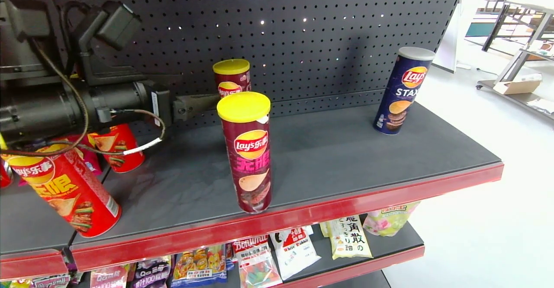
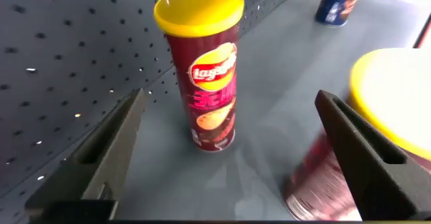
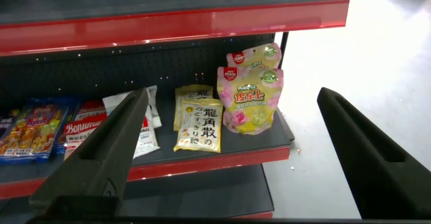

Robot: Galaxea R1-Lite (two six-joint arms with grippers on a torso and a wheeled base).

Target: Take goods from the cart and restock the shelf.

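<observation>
Two maroon chip cans with yellow lids stand upright on the grey top shelf. The rear can is by the pegboard. The front can is near the red edge. My left gripper hangs open over the shelf at the pegboard, with the rear can just ahead of its fingertips and apart from them. The front can is beside one finger. My right gripper is open and holds nothing, facing the lower shelf.
A blue chip can stands at the shelf's far right. Red chip cans stand at the left under my left arm. Snack bags lie on the lower shelf. Open floor lies to the right.
</observation>
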